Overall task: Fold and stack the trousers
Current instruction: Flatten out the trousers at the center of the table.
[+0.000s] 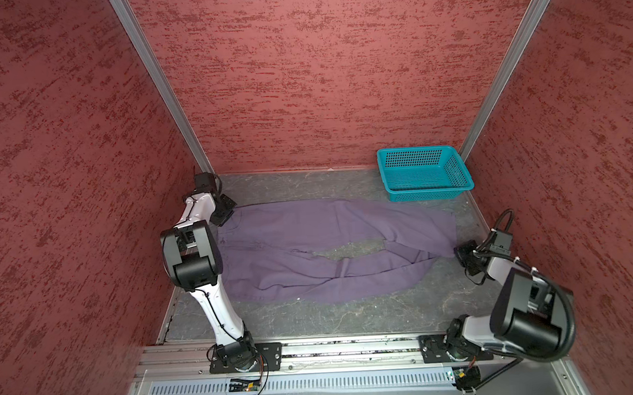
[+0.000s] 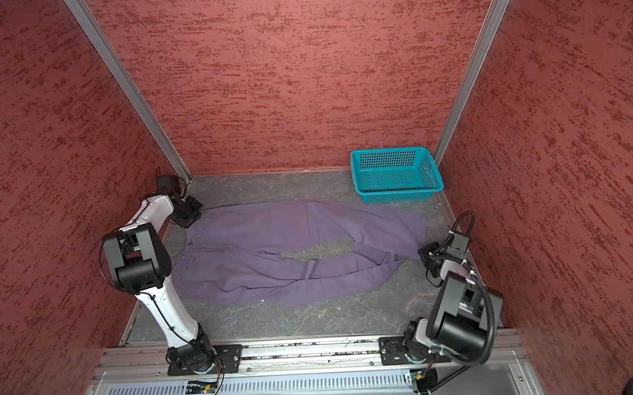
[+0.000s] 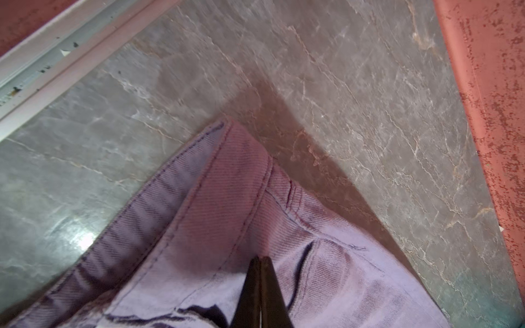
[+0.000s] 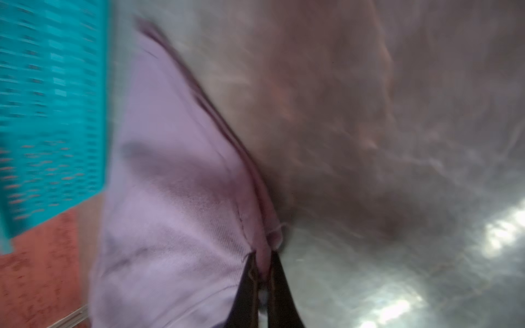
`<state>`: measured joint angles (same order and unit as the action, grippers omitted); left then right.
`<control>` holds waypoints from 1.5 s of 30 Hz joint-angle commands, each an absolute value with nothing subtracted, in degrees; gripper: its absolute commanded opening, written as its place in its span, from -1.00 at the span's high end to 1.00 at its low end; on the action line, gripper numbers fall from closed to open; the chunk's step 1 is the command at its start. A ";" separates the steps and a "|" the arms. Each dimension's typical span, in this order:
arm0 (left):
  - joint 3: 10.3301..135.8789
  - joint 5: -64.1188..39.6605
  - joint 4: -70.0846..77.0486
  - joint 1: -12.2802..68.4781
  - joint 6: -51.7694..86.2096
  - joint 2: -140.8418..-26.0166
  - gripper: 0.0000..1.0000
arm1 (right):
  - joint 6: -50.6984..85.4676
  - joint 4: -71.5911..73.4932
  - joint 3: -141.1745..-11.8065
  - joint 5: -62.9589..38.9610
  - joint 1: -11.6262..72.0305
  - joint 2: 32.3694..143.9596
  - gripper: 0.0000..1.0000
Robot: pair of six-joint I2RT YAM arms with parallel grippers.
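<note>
Across the table (image 1: 314, 317), left gripper (image 3: 260, 259) is shut just above the waistband (image 3: 235, 170) of the trousers (image 1: 309, 236); right gripper (image 4: 262, 257) clamps a leg hem (image 4: 214, 116). First fold appears pending: raise both ends evenly, lay leg onto leg.

enclosure: three red mottled textured wall panels (image 1: 301, 76), grey aluminium corner posts (image 1: 161, 84) at the rear joins. floor: grey veined marble-look surface (image 1: 314, 317), bright glare patch (image 3: 85, 238). aluminium rail (image 1: 352, 349) along the front edge.

Grey tbl (image 1: 332, 316) w/ trousers (image 1: 309, 228), basket (image 1: 426, 194).
</note>
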<state>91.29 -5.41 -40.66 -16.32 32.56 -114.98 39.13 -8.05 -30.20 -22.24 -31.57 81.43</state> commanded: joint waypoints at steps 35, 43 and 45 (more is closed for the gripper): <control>88.77 -3.91 -41.26 -6.43 29.83 -101.77 -0.14 | 28.00 -22.65 -40.00 -4.18 -23.47 67.55 -0.27; 70.63 -3.23 -39.73 -0.10 30.06 -86.87 -0.56 | 26.96 -24.32 -34.04 -4.46 -11.18 70.33 -0.38; 66.36 -2.35 -39.94 -0.51 30.06 -82.79 -0.60 | 26.83 -23.66 -33.97 -4.83 -10.61 72.37 -0.35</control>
<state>70.24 -4.12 -39.97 0.34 30.13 -86.89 27.97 -23.35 -33.85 -5.85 -11.20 70.96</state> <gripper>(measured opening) 0.794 0.678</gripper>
